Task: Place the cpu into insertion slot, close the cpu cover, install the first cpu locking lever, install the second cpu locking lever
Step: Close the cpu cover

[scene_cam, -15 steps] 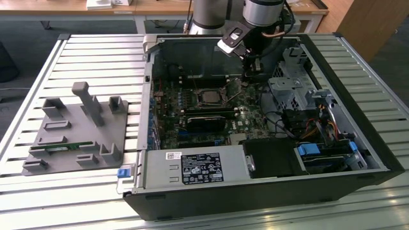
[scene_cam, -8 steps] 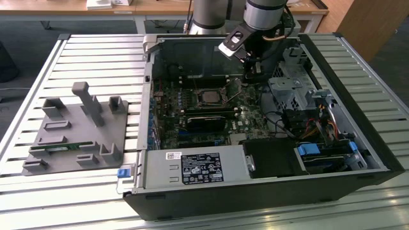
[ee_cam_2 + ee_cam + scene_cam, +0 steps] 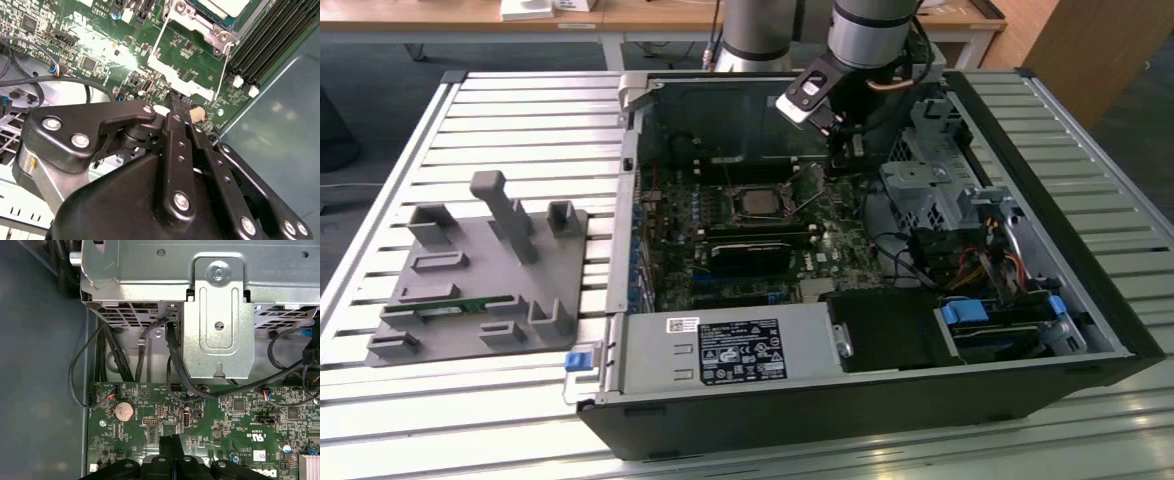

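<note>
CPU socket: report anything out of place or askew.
The cpu cover stands tilted up, open, beside the insertion slot, leaving the seated cpu exposed; the gripper is at its free edge. Nothing looks damaged.

One open computer case (image 3: pixel 881 415), one grey fixture block (image 3: pixel 454 285), one cpu (image 3: pixel 757 203), one coin battery (image 3: pixel 123 411)

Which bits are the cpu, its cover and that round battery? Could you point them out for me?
cpu (image 3: pixel 758 203): exterior view, middle of its metal top.
cover (image 3: pixel 185 82): second wrist view, on the bright bar of its frame.
battery (image 3: pixel 123 411): first wrist view, centre of its round face.
</note>
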`<state>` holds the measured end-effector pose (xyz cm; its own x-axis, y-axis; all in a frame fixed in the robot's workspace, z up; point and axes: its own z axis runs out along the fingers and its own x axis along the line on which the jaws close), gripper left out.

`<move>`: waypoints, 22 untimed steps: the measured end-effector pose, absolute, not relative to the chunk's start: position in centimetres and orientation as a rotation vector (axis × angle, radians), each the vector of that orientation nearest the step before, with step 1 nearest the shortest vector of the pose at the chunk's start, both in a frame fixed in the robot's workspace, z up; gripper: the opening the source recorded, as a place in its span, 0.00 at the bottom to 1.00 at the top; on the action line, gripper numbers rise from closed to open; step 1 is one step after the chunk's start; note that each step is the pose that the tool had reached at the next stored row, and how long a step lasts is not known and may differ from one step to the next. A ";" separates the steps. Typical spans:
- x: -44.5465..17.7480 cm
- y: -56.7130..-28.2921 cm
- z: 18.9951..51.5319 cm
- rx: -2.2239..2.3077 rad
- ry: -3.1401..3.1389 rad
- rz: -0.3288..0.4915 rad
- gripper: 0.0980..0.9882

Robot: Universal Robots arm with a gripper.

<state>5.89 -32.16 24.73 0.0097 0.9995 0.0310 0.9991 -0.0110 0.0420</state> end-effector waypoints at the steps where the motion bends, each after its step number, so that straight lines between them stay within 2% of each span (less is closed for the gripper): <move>1: 5.8 -32.2 24.7 2.226 2.204 0.081 0.01; 22: 4.0 -32.2 24.6 2.226 2.204 0.081 0.01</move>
